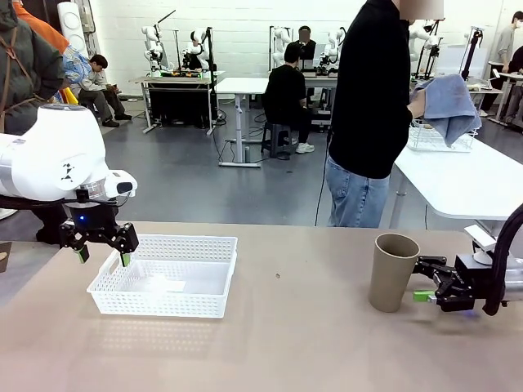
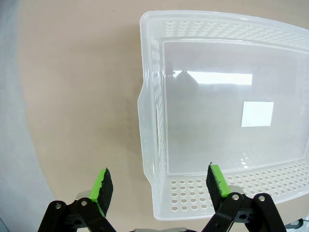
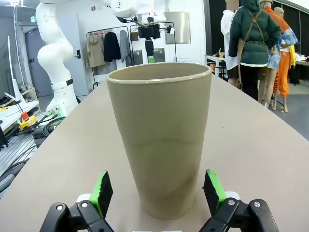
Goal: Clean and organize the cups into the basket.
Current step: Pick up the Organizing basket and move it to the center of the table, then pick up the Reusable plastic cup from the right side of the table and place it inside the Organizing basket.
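Our right gripper lies low and level at the table's right side. Its jaws are spread wide on either side of the foot of a tan cup, with green pads just beside the wall and a gap showing on each side. We judge that it is lined up for a side grasp near the base, where the taper is narrowest.

The cup stands upright, well apart from the basket. Its long axis is vertical, with the open mouth up and the narrower end on the table.

Our left gripper hangs pointing down over the basket's left end, also spread. One pad is outside the wall and one is over the perforated rim, probably to pinch that edge and steady it. The basket holds no cups.

Beyond the table, a person holds a blue cloth.
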